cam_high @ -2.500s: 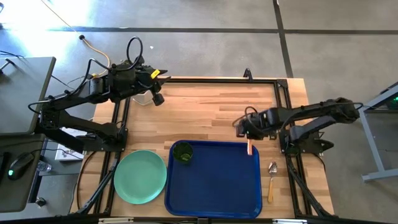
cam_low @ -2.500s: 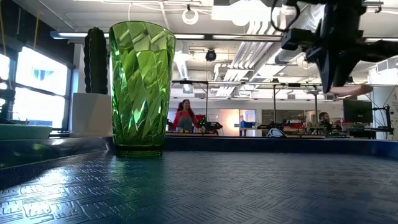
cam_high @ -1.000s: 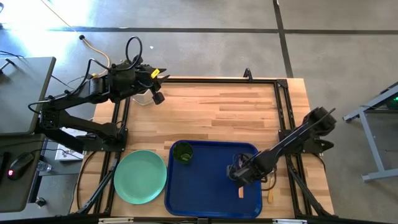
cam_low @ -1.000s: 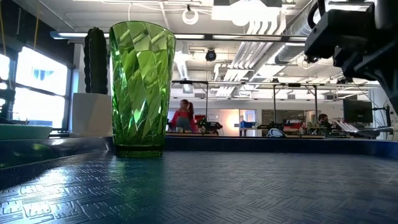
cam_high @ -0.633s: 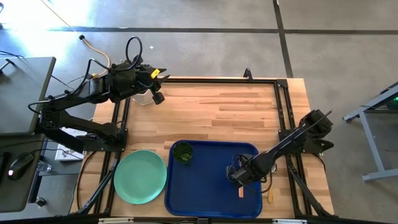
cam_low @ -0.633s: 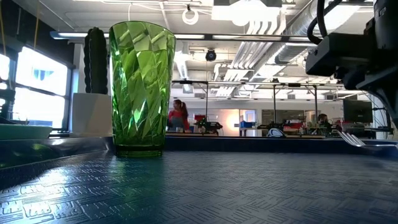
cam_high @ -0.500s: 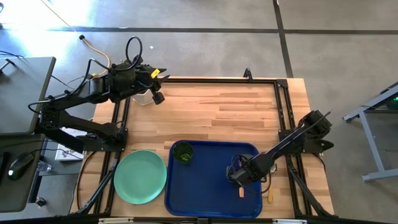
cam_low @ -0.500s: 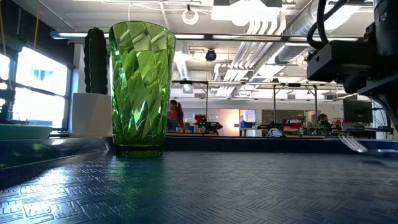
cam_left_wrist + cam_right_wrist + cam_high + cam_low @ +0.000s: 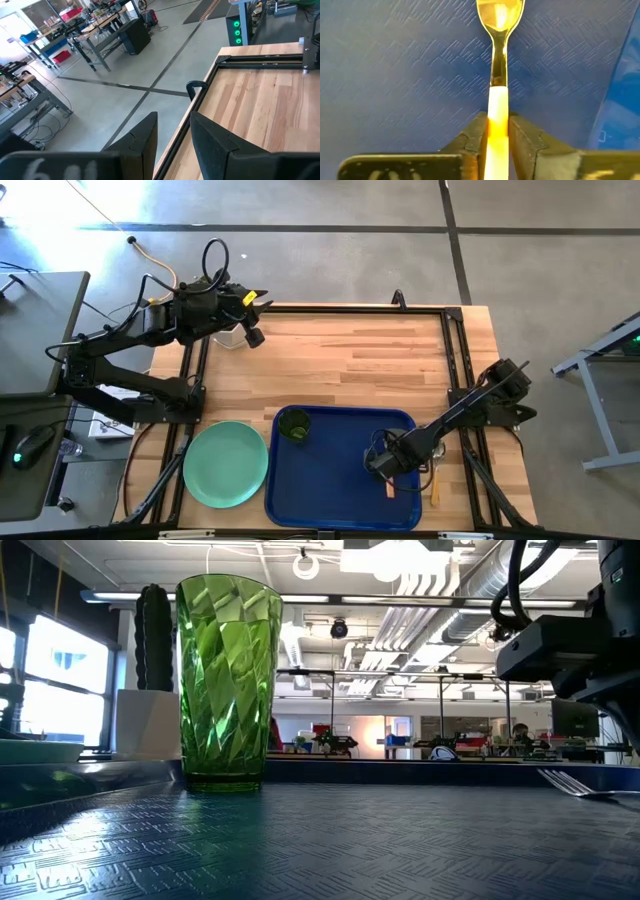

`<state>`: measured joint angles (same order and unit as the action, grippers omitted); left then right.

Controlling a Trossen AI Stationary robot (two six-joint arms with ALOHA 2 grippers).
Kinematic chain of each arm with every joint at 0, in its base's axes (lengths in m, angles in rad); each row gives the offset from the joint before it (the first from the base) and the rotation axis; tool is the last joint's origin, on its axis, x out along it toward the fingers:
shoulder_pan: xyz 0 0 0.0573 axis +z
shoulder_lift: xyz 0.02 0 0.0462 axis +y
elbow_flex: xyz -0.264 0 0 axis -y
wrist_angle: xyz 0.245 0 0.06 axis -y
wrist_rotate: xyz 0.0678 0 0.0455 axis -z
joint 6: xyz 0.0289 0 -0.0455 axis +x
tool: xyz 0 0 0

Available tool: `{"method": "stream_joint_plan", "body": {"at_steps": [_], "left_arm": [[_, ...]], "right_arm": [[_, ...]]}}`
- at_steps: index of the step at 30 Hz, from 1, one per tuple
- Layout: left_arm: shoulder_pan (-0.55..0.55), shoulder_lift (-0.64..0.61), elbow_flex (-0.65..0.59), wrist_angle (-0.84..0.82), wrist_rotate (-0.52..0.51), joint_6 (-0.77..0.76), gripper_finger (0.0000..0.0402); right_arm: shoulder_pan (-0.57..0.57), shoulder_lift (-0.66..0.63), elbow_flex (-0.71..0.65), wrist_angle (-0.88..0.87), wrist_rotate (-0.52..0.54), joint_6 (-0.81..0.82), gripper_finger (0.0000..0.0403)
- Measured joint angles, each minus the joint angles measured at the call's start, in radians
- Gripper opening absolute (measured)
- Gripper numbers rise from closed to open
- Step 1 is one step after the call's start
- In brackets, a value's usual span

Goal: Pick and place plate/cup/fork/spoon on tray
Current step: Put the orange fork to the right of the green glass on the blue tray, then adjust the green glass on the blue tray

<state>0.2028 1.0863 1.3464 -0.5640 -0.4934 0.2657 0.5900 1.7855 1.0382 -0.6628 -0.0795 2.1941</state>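
Note:
My right gripper (image 9: 385, 468) is low over the right part of the dark blue tray (image 9: 330, 480) and is starting to open around the orange-handled fork (image 9: 498, 65). The fork's tines show in the low view (image 9: 565, 780). The green cup (image 9: 293, 424) stands upright on the tray's far left corner and fills the left of the low view (image 9: 228, 680). The mint plate (image 9: 225, 464) lies flat on the table left of the tray. The spoon (image 9: 435, 488) lies on the table right of the tray, partly hidden by my right arm. My left gripper (image 9: 252, 330) is open and empty at the table's far left (image 9: 174, 135). My right gripper has the fork's orange handle (image 9: 497, 120) between its two fingers, one on each side. The fingers point almost straight down at the fork. The fork lies nearly level, its tines (image 9: 565, 780) just at the tray floor; whether they touch it cannot be told.
A dark green cactus in a white pot (image 9: 153, 635) stands beyond the cup in the low view. A black metal frame (image 9: 455, 350) runs along the table's edges. The far half of the wooden table (image 9: 350, 360) is bare wood.
My right gripper has gone down and across to the tray's right part with the fork. In the low view the tines have come into sight and sunk to the tray floor's level. The fork has stayed nearly level in the fingers.

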Motion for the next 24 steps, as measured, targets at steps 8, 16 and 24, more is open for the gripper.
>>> {"method": "stream_joint_plan", "body": {"at_steps": [8,16,24], "left_arm": [[0.000,0.000,0.000,0.000,0.000,0.000,0.0106],[0.000,0.000,0.000,0.000,0.000,0.000,0.0106],[0.000,0.000,0.000,0.000,0.000,0.000,0.0106]], "right_arm": [[-0.001,0.000,0.000,0.003,-0.003,0.000,0.0100],[-0.001,0.000,0.015,-0.013,0.002,0.003,0.0102],[-0.001,0.000,0.058,-0.103,0.018,-0.001,0.0103]]}}
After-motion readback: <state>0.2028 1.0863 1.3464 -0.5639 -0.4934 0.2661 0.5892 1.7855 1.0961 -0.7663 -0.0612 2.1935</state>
